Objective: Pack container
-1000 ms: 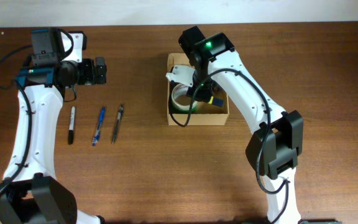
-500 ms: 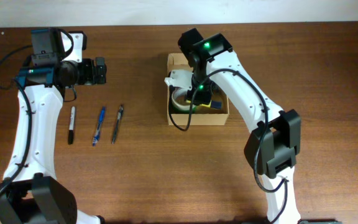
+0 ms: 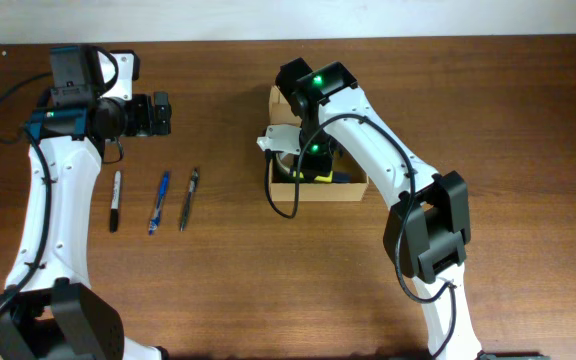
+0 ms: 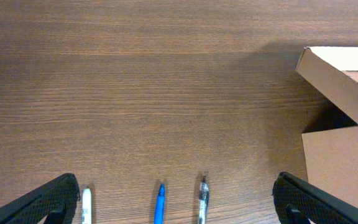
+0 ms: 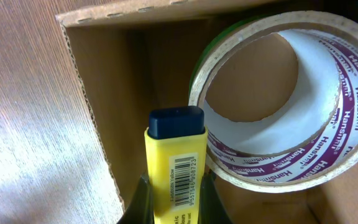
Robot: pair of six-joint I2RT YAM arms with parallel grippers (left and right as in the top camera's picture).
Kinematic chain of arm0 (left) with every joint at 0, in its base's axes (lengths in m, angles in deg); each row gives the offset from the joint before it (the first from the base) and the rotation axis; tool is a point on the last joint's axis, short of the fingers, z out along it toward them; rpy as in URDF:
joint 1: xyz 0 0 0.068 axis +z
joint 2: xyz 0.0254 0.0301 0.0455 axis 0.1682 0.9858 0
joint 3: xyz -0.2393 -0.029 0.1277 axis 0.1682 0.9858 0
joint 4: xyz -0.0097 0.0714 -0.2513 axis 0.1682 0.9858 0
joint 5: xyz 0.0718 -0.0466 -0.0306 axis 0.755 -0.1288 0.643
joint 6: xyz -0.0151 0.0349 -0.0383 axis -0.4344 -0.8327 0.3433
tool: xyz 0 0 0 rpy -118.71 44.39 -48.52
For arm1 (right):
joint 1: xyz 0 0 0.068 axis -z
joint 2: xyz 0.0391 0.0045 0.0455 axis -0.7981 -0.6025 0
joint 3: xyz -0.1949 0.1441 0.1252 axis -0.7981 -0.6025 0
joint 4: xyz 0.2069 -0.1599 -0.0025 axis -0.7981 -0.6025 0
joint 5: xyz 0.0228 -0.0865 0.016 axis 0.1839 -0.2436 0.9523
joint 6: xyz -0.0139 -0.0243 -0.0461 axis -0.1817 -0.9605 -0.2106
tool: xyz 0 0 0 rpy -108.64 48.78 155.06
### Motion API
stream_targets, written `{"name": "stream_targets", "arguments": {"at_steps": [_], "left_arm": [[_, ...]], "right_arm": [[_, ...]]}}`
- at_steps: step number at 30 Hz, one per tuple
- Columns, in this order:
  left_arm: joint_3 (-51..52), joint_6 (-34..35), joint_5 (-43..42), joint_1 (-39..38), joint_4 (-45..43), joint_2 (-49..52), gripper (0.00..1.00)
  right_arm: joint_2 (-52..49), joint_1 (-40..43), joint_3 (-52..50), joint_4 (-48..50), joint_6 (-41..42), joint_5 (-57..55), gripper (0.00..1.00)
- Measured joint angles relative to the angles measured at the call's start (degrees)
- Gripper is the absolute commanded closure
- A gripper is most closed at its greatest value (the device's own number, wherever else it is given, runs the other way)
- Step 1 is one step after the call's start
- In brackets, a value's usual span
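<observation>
Right claw [image 5: 176, 208] is closed snugly on a yellow marker [image 5: 174, 168] with a dark blue cap, gripping its lower barrel so the capped end points ahead of the fingers. Directly beneath and ahead of this claw sits the container [image 5: 98, 124], a small tan cardboard box with its flap lid open. The marker's cap reaches over the box's inside, close beside one corrugated wall. Just to the other side of the marker a tape roll [image 5: 328, 155] with purple lettering leans inside the box; whether it touches the marker cannot be told. Left claw [image 4: 176, 199] is spread wide and holds nothing, hovering well apart from the box over the wooden table [image 3: 268, 290]. Three pens [image 3: 158, 203] lie side by side just below it, and the box is off to its far side. The step in hand appears to be placing the marker into the box. The next move likely calls for lowering it into the narrow gap between wall and tape, then opening the fingers without snagging the roll.
</observation>
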Motion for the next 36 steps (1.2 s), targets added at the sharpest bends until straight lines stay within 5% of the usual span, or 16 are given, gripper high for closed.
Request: {"name": "stream_targets", "arguments": {"at_steps": [3,4,9,17,20,25,31,36], "left_arm": [[0.0,0.0,0.0,0.0,0.0,0.0,0.01],[0.0,0.0,0.0,0.0,0.0,0.0,0.01],[0.0,0.0,0.0,0.0,-0.02,0.0,0.01],[0.0,0.0,0.0,0.0,-0.02,0.0,0.01],[0.0,0.0,0.0,0.0,0.0,0.0,0.01],[0.0,0.0,0.0,0.0,0.0,0.0,0.01],[0.0,0.0,-0.11,0.0,0.02,0.0,0.01],[0.0,0.0,-0.66,0.0,0.07,0.0,0.01]], "right_arm": [[0.0,0.0,0.0,-0.33,-0.07,0.0,0.96],[-0.02,0.0,0.0,-0.42,-0.09,0.0,0.83],[-0.02,-0.02,0.0,-1.05,-0.02,0.13,0.5],[0.59,-0.09,-0.02,-1.14,1.62,-0.85,0.52],[3.52,-0.09,-0.28,1.36,5.4,-3.34,0.32],[16.33,1.29,-0.72,7.89,14.78,-6.1,0.21],[35.52,16.26,0.15,13.03,28.46,-5.99,0.09],[39.06,35.8,0.79,12.81,37.29,-2.91,0.01]]}}
